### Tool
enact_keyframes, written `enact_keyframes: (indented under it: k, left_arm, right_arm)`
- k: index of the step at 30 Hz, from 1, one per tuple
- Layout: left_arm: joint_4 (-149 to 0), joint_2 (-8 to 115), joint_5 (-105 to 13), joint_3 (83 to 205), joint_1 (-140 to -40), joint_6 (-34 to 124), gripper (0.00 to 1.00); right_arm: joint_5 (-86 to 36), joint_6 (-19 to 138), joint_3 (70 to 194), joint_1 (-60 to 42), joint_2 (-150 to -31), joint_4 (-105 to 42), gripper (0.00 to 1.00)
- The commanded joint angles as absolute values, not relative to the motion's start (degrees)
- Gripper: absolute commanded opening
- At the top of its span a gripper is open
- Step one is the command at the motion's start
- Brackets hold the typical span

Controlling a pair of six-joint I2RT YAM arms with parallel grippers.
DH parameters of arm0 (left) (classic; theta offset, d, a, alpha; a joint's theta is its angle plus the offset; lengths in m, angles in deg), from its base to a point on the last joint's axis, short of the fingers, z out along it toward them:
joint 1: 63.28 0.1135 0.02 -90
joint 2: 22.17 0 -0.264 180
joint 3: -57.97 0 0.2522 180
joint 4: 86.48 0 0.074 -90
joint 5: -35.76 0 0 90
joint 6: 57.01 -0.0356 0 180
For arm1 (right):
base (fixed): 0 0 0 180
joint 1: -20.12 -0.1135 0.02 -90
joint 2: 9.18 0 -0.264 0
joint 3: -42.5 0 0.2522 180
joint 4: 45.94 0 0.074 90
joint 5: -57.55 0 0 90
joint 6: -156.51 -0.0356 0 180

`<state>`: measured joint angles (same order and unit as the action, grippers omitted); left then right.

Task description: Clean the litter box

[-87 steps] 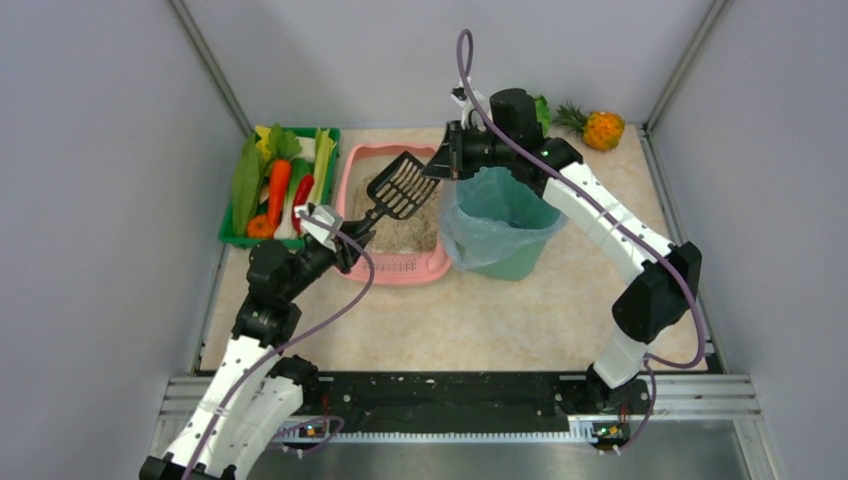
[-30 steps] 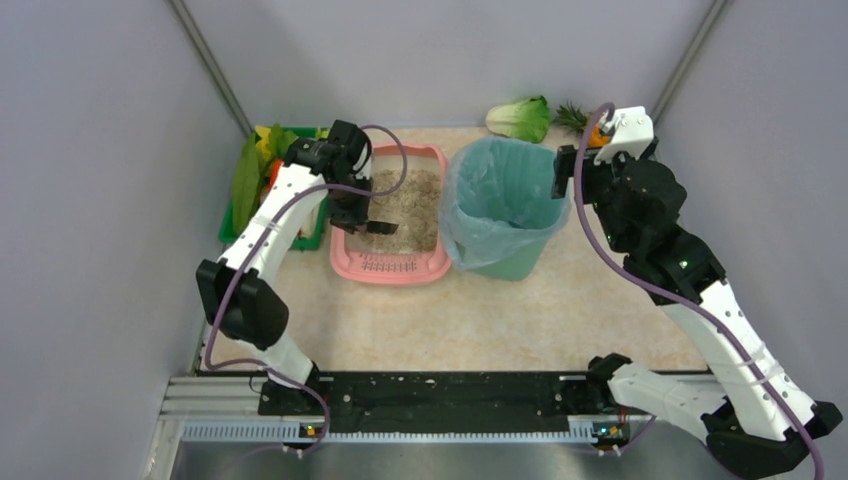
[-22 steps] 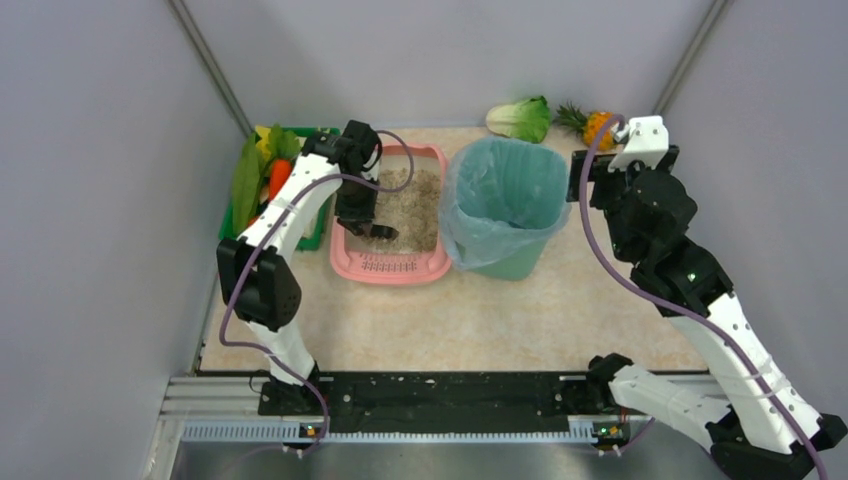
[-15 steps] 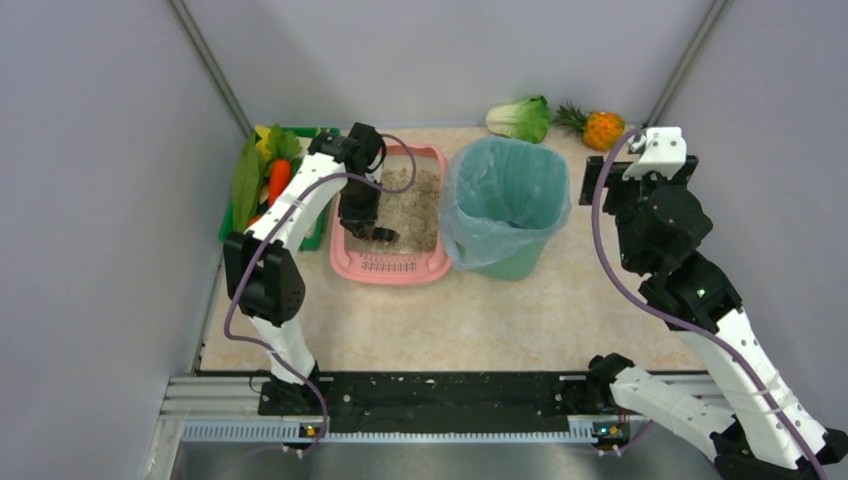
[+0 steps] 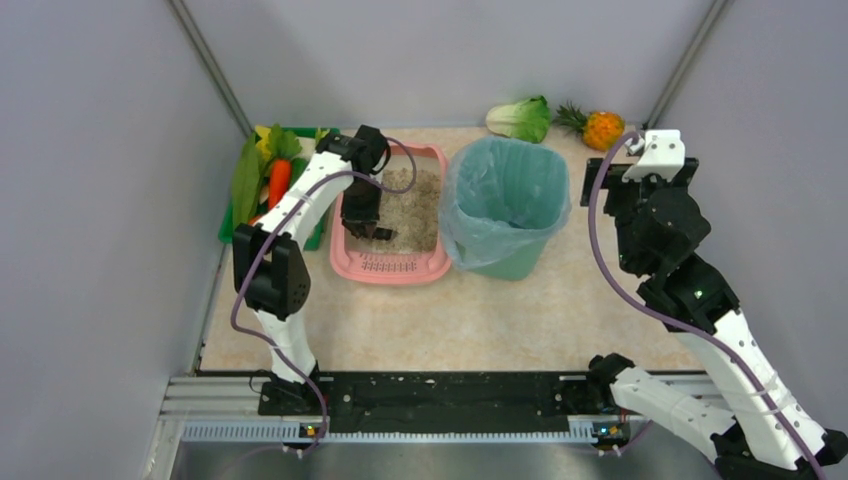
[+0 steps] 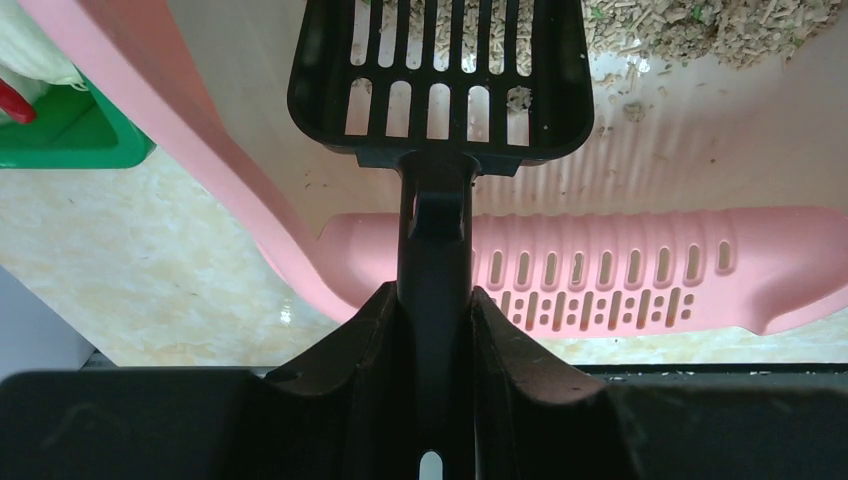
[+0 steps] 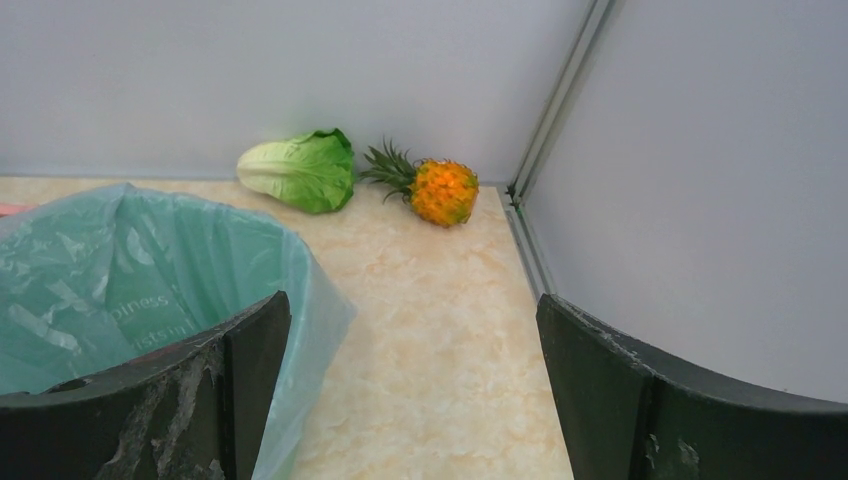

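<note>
Between grey walls, the litter box sits on marbled tabletop.

left tool angled downward, clamped on the scoop handle; right tool held high, spread wide.

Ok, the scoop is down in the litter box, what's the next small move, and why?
Probably ease the left tool forward, pushing the scoop low into the litter. Its slotted blade is nearly empty and sits over the bare floor of the litter box, with the heap just ahead.
</note>
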<state>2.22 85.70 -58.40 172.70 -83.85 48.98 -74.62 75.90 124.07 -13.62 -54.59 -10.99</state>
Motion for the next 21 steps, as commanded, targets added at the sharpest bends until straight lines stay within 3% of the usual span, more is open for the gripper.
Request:
enact_keyframes:
  k: [1,21]
  left_arm:
    - [-3.09,88.47,-60.68,172.31,-83.51,50.42,0.00]
    - [-13.91,93.58,-57.88,170.98,-80.73,51.44,0.00]
  right_arm:
    - [-74.84,75.74,123.62,-13.94,-53.73,-12.90,0.93]
    - [-76.40,76.40,122.84,-13.98,-52.42,-11.98,0.94]
